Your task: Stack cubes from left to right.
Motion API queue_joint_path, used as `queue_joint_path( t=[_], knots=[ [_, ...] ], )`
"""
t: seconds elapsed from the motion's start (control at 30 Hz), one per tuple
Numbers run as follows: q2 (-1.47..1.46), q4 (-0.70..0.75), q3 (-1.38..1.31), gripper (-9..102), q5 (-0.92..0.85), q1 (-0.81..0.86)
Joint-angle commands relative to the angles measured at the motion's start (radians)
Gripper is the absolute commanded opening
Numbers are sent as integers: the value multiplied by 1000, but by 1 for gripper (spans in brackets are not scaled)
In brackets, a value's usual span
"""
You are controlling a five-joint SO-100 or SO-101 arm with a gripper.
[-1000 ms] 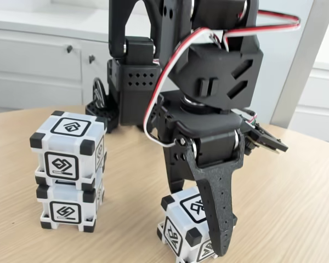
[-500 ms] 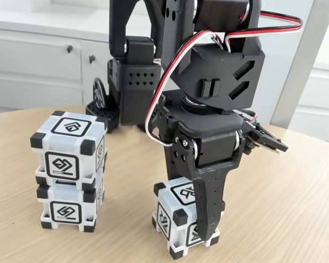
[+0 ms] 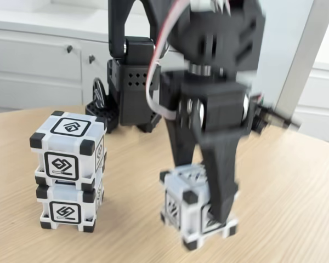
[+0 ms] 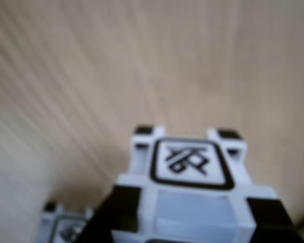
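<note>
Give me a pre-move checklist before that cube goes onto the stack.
1. Tool shut on the third cube: ok, fingers flank it.
2. Cube clear of the table: cannot tell; blurred, looks lifted and tilted.
3. Stack square: ok, two cubes aligned and upright.
4. Top of stack free: ok, nothing on it.
5. Path leftward to stack in the fixed view: ok, bare table between.
6. Grip centred: cannot tell; the wrist view shows the cube close but blurred.

I read no words or numbers; the cubes point(image 3: 70, 171) point(image 4: 192, 195) carry only abstract black-framed glyphs on their faces.
</note>
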Motion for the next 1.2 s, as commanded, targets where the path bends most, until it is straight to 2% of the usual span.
queue_joint_path(
  t=[0.0, 0.13, 0.33, 0.5, 0.83, 1.17],
  knots=[
    [169, 8, -8, 0, -12, 12],
    [333, 11, -5, 0, -26, 49],
    [612, 11, -5, 0, -48, 238],
    [681, 28, -8, 0, -63, 345],
    [581, 354, -71, 0, -14, 356],
    [531, 509, -313, 0, 0, 357]
  ],
)
